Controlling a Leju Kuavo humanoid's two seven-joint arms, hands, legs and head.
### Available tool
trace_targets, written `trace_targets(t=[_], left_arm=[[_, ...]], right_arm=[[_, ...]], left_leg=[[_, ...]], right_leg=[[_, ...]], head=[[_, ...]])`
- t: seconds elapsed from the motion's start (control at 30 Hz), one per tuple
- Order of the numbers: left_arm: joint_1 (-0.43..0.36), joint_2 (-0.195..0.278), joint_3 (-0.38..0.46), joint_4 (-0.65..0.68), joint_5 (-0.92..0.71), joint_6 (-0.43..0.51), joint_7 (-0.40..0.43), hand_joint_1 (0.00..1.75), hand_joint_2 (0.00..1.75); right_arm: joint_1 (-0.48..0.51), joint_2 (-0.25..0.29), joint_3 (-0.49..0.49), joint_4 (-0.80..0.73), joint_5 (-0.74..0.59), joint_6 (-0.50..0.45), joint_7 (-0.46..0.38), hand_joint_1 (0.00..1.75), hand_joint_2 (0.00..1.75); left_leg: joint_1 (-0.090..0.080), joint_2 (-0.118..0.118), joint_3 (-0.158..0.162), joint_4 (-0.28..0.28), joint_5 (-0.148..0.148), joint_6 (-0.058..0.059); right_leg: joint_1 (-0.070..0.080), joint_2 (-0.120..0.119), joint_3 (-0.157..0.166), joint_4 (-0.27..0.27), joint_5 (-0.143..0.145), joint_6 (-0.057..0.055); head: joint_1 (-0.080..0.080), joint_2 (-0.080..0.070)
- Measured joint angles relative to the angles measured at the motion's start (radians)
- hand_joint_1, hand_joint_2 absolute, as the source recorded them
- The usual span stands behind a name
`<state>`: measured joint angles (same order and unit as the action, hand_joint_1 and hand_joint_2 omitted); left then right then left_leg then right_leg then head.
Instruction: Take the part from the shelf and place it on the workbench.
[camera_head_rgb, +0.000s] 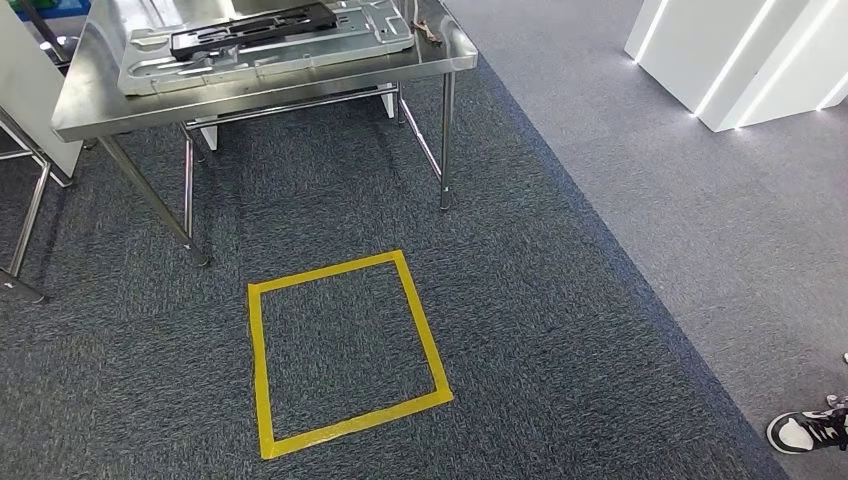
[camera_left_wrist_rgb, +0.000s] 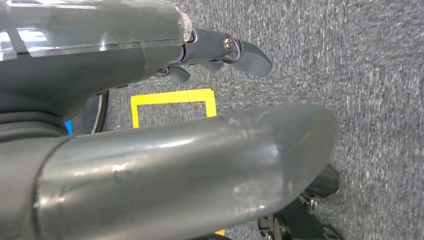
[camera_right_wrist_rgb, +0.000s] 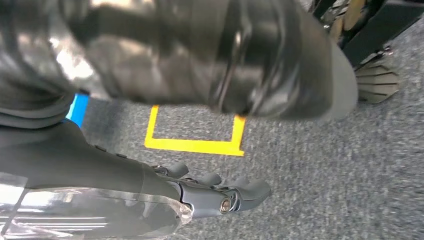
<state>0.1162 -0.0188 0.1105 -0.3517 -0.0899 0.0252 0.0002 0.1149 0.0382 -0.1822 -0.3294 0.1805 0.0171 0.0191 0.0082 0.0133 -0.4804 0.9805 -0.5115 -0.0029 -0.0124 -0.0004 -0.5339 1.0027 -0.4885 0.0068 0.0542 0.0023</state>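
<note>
Head view: stainless workbench (camera_head_rgb: 90, 105) carrying a pressed metal panel (camera_head_rgb: 150, 65) with a black part (camera_head_rgb: 250, 28) on top; no shelf here. Yellow tape square (camera_head_rgb: 345, 350) on carpet, open floor around; a person's shoe (camera_head_rgb: 810, 430) at the edge, clear of the tape and workbench.

Left wrist view: left hand (camera_left_wrist_rgb: 220, 52) released, holding nothing; tape beyond its fingertips.

Right wrist view: right hand (camera_right_wrist_rgb: 220, 192) likewise released, empty.

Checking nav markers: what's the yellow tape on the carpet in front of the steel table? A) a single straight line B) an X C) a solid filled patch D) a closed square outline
D: in the head view the yellow tape runs as four joined strips enclosing bare carpet, just short of the steel table.
</note>
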Motion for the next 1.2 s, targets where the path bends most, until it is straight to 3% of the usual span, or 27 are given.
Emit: trace_targets(t=[0.23,0.73,0.8,0.87,0.9,0.97,1.03,1.07,1.1,1.17,1.2], left_arm=[[0.020,0.005,-0.059,-0.015,0.081,-0.019,0.000,0.00,0.00],[0.027,0.009,-0.091,-0.023,0.090,-0.020,0.000,0.00,0.00],[0.024,0.012,-0.093,-0.027,0.090,-0.021,0.000,0.00,0.00],[0.010,0.014,-0.094,-0.056,0.090,-0.021,-0.001,0.00,0.00],[-0.007,0.014,-0.094,-0.083,0.090,-0.022,-0.001,0.00,0.00],[-0.058,0.014,-0.094,-0.149,0.090,-0.022,-0.003,0.00,0.00],[-0.099,0.014,-0.095,-0.200,0.090,-0.022,-0.004,0.00,0.00],[-0.109,0.014,-0.095,-0.215,0.090,-0.022,-0.004,0.00,0.00],[-0.110,0.014,-0.095,-0.223,0.090,-0.022,-0.003,0.00,0.00],[-0.094,0.016,-0.094,-0.219,0.090,-0.022,-0.003,0.00,0.00],[-0.088,0.016,-0.094,-0.217,0.090,-0.022,-0.002,0.00,0.00]], right_arm=[[0.013,-0.012,0.112,-0.033,-0.161,-0.015,-0.012,0.00,0.00],[0.020,-0.019,0.161,-0.051,-0.178,-0.017,-0.014,0.00,0.00],[0.026,-0.018,0.164,-0.051,-0.178,-0.017,-0.014,0.00,0.00],[0.045,-0.018,0.165,-0.033,-0.178,-0.018,-0.014,0.00,0.00],[0.062,-0.019,0.165,-0.011,-0.179,-0.018,-0.015,0.00,0.00],[0.106,-0.023,0.166,0.048,-0.179,-0.018,-0.015,0.00,0.00],[0.149,-0.028,0.167,0.098,-0.179,-0.018,-0.012,0.00,0.00],[0.164,-0.030,0.167,0.113,-0.179,-0.018,-0.012,0.00,0.00],[0.172,-0.033,0.168,0.120,-0.179,-0.018,-0.012,0.00,0.44],[0.163,-0.036,0.168,0.109,-0.179,-0.018,-0.013,0.00,1.31],[0.158,-0.038,0.168,0.104,-0.179,-0.018,-0.014,0.00,1.75]], left_leg=[[0.000,0.000,-0.001,0.002,-0.001,0.001],[0.000,0.000,-0.001,0.003,-0.001,0.001],[-0.003,-0.001,0.001,0.005,-0.001,0.010],[0.003,-0.002,0.011,-0.021,0.017,0.027],[0.008,-0.008,0.015,-0.039,0.028,0.034],[0.014,-0.034,0.015,-0.057,0.044,0.038],[0.019,-0.067,0.006,-0.053,0.047,0.034],[0.022,-0.078,0.004,-0.049,0.045,0.029],[0.027,-0.085,0.002,-0.043,0.042,0.020],[0.039,-0.090,-0.002,-0.024,0.030,-0.005],[0.042,-0.090,-0.003,-0.019,0.026,-0.012]], right_leg=[[-0.001,0.000,0.000,0.000,0.000,0.000],[-0.001,0.000,0.000,0.000,0.000,0.000],[-0.006,0.001,-0.001,-0.007,0.006,0.008],[-0.007,0.002,0.001,-0.012,0.007,0.018],[-0.006,0.001,-0.004,0.005,-0.007,0.019],[-0.009,0.002,-0.046,0.098,-0.066,0.023],[-0.015,0.003,-0.104,0.216,-0.120,0.032],[-0.020,0.003,-0.117,0.239,-0.122,0.039],[-0.026,0.003,-0.110,0.223,-0.103,0.047],[-0.041,0.016,-0.055,0.108,-0.040,0.068],[-0.046,0.020,-0.036,0.069,-0.022,0.074]], head=[[0.000,0.000],[0.000,0.000],[0.000,0.000],[0.000,0.000],[0.000,0.000],[0.000,0.000],[0.000,0.000],[0.000,0.000],[0.000,0.000],[0.001,0.000],[0.001,0.000]])
